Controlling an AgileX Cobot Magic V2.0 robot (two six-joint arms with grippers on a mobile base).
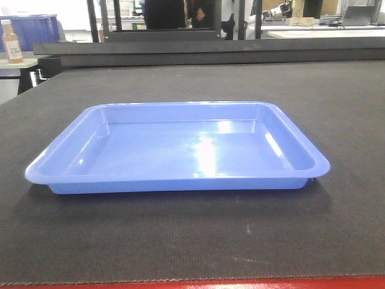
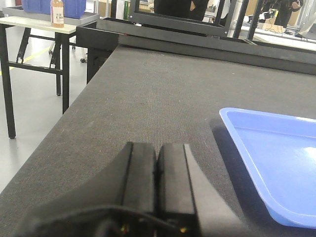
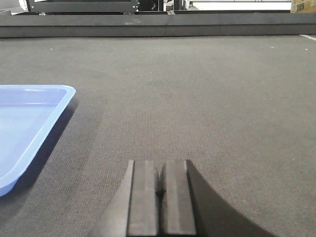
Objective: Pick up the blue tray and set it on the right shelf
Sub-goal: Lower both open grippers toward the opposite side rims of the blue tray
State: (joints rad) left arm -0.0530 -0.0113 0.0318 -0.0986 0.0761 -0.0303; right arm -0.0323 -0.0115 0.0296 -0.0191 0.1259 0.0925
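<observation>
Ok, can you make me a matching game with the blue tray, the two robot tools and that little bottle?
Things:
1. glossy light-blue plastic tray
2. black left tool
3. black right tool
4. small bottle of amber drink

Places:
A. upright on the pale side table
B. shut, tray on its right
C. empty, flat on the dark mat
D. shut, tray on its left

Pairs: 1-C, 2-B, 3-D, 4-A.

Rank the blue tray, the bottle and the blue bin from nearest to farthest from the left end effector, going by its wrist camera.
1. Blue tray, just right of the left end effector.
2. Bottle, far left on the side table.
3. Blue bin, right behind the bottle.
</observation>
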